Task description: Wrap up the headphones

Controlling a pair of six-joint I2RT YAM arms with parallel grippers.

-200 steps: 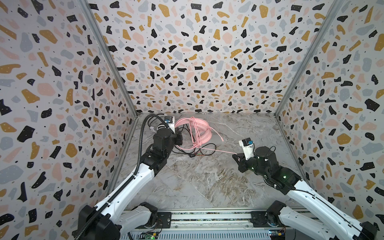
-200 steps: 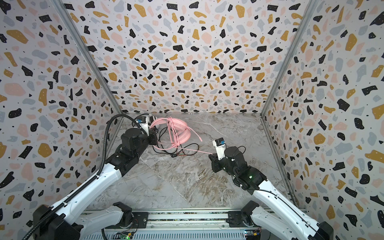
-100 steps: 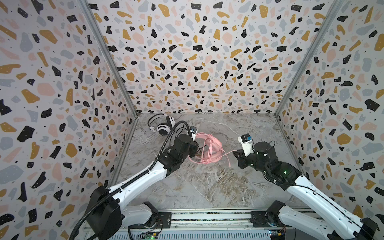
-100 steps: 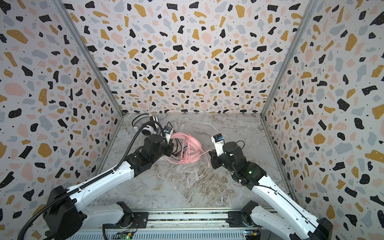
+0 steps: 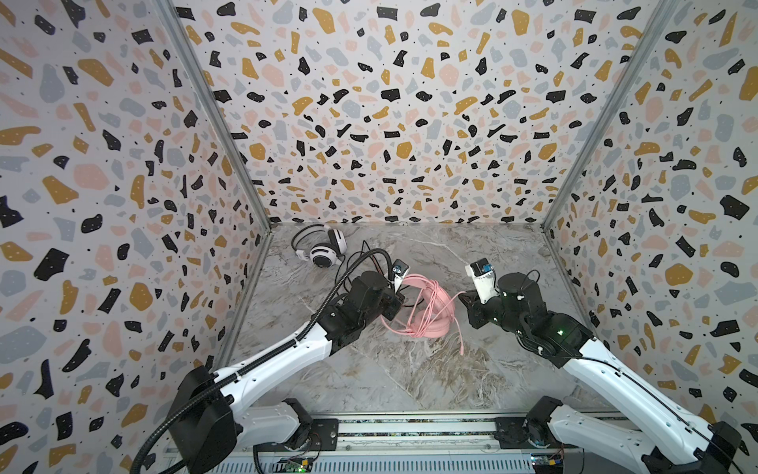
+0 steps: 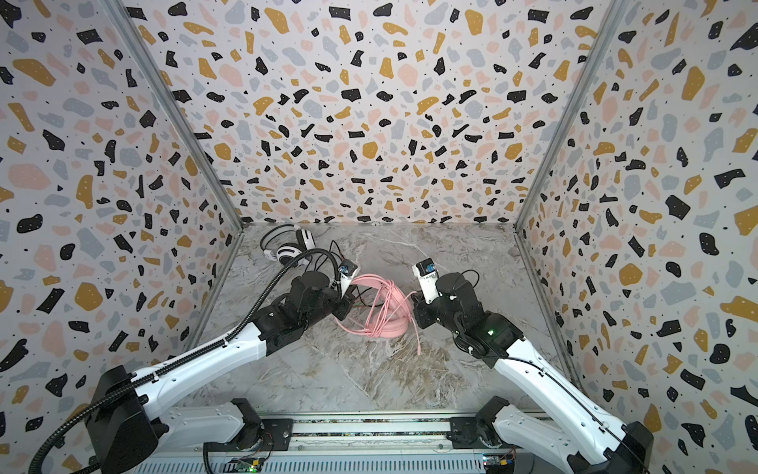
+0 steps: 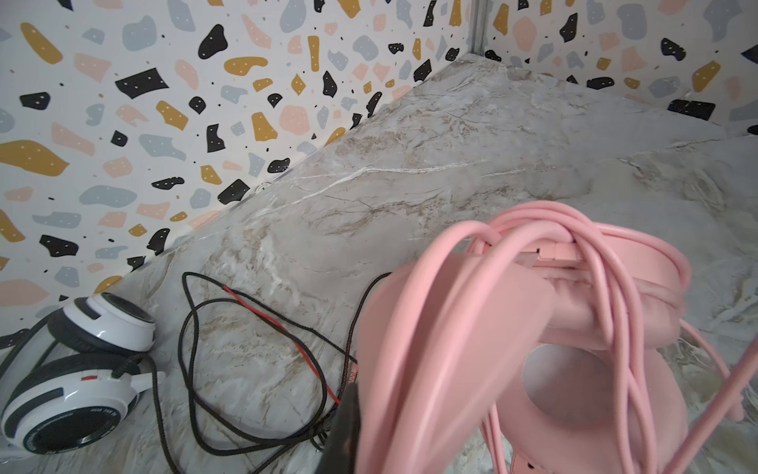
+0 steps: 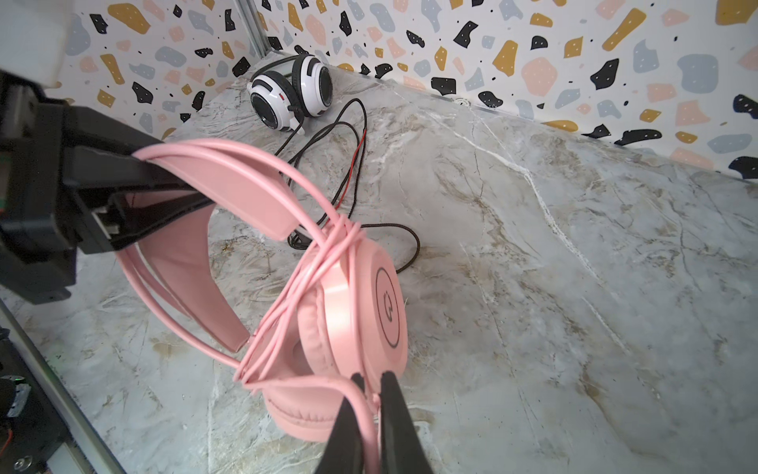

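The left gripper [image 8: 164,184] is clenched on the band of the pink headphones [image 5: 422,324], at their 9 o'clock in both top views. At their 3 o'clock the right gripper [image 8: 371,383] pinches the thin pink cable [image 8: 311,262] between closed jaws, just under the ear cup [image 8: 369,303].

A second ago the left arm had the headset far back toward 11 o'clock, and the cable ran taut across to the right claw. Now the headset has swung to the middle of the table [image 5: 410,381], close beside that claw. The line has gone slack into loops crossing band and cups, and a loose tail [image 5: 459,340] trails toward 6 o'clock. To my eye another turn has gone on and little cable is left to wind.

The white headphones [image 5: 324,250], no longer hidden by the arm, sit in the 11 o'clock corner. Their black cable [image 7: 197,328] sprawls unwound, so that half looks not yet begun.
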